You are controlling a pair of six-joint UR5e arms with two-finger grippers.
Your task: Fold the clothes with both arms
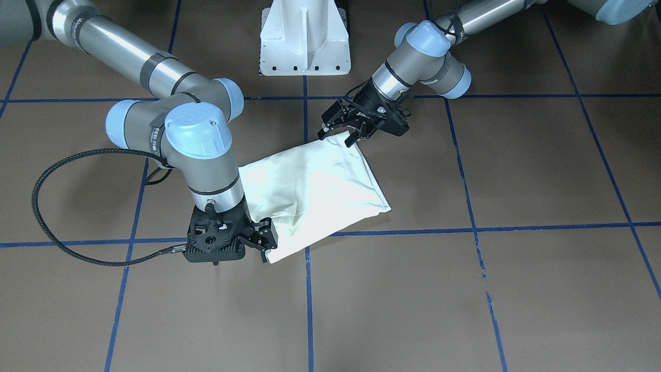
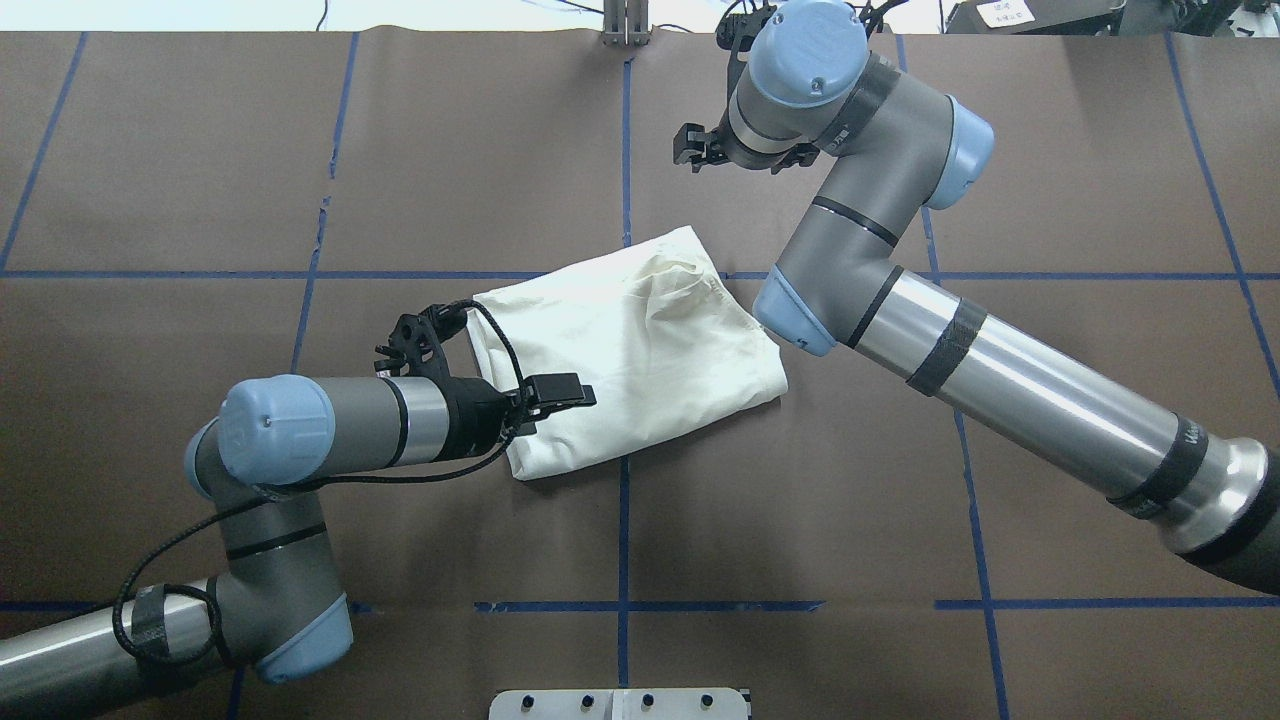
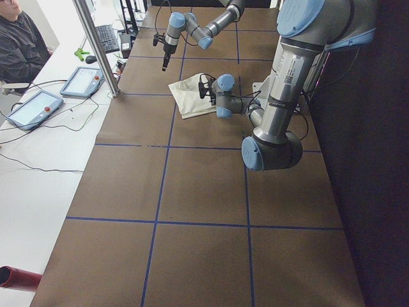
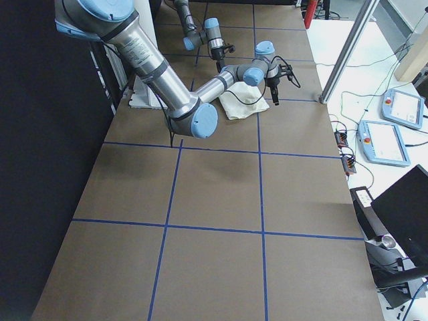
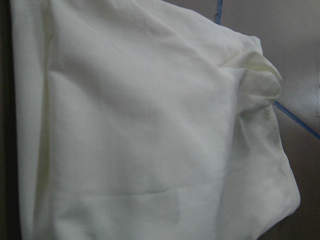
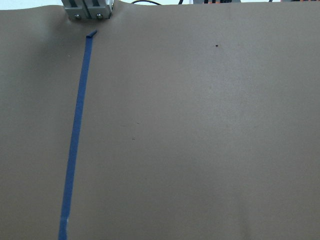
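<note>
The clothes (image 1: 315, 191) lie as one folded cream bundle in the middle of the table (image 2: 640, 350), plain side up with no print showing. My left gripper (image 1: 341, 135) hovers at the bundle's corner nearest the robot, its fingers apart around that corner; from overhead it reaches over the bundle's edge (image 2: 565, 392). The left wrist view is filled with cream cloth (image 5: 150, 125). My right gripper (image 2: 700, 158) hangs open above the table beyond the bundle's far side, apart from it (image 3: 165, 61). The right wrist view shows mostly brown table and blue tape.
Blue tape lines (image 2: 624, 540) grid the brown table. The white pedestal base (image 1: 304, 41) stands at the robot's edge. Beside the far long edge are a metal post (image 3: 96, 45), control tablets (image 3: 32, 109) and dark equipment.
</note>
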